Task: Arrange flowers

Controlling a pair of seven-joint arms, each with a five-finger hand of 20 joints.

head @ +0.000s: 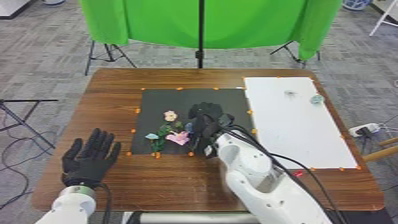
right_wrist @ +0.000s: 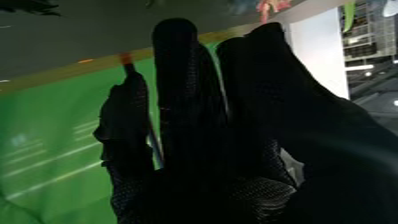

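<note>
In the head view, the right hand (head: 206,119) is over the right part of the black mat (head: 160,102), just right of the flowers. A pink flower (head: 179,137), a pale pink bloom (head: 170,115) and a light blue flower (head: 152,136) with green stems lie on the mat's left half. The left hand (head: 89,159) hovers palm-side over the wood at the table's left, fingers spread. In the right wrist view, the right hand (right_wrist: 191,110) has its fingers extended, and I see a thin stem held in them. Part of a pinkish flower (right_wrist: 273,7) appears beyond the fingertips.
A white sheet (head: 289,127) covers the table's right side, with a small pale bluish item and a small grey one near its far end. Orange tape pieces edge both the mat and the sheet. A green cloth and a black stand are behind the brown wooden table (head: 115,95).
</note>
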